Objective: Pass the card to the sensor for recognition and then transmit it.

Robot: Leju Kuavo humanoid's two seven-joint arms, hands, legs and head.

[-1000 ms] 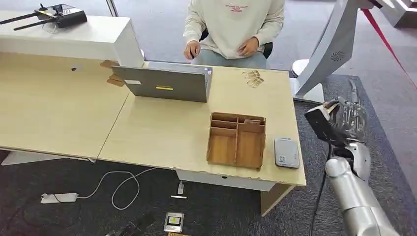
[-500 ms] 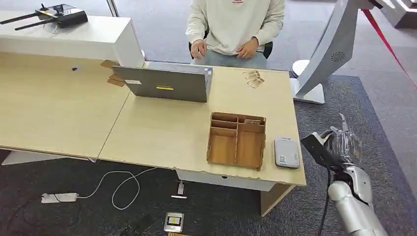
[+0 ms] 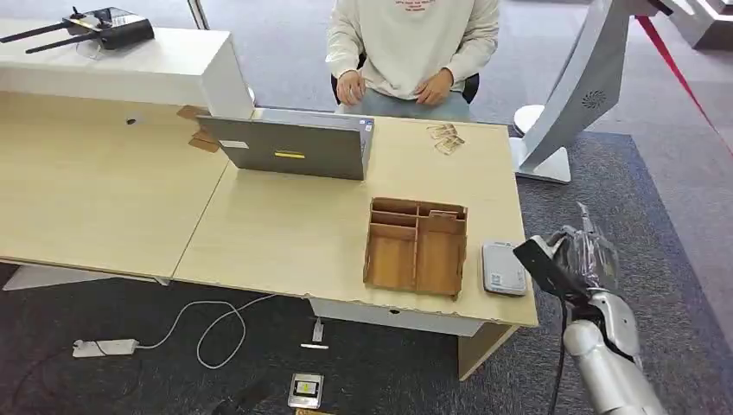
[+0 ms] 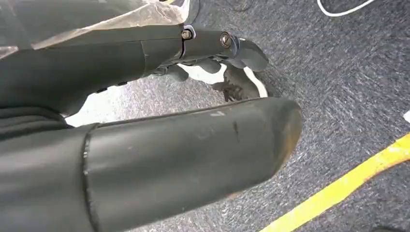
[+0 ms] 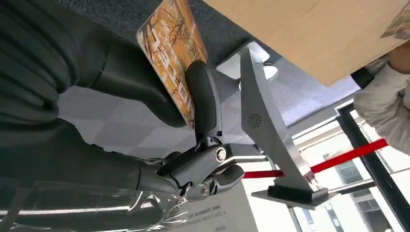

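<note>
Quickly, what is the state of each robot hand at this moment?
Left robot hand: cannot be told; no object is seen in it.
Right robot hand: pinching the card between thumb and finger.

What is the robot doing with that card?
The right robot hand pinches an orange patterned card just off the desk's right edge, close to the small grey card sensor lying beside the wooden organizer tray. The card is not over the sensor yet. A person sits across the desk behind a laptop.
</note>
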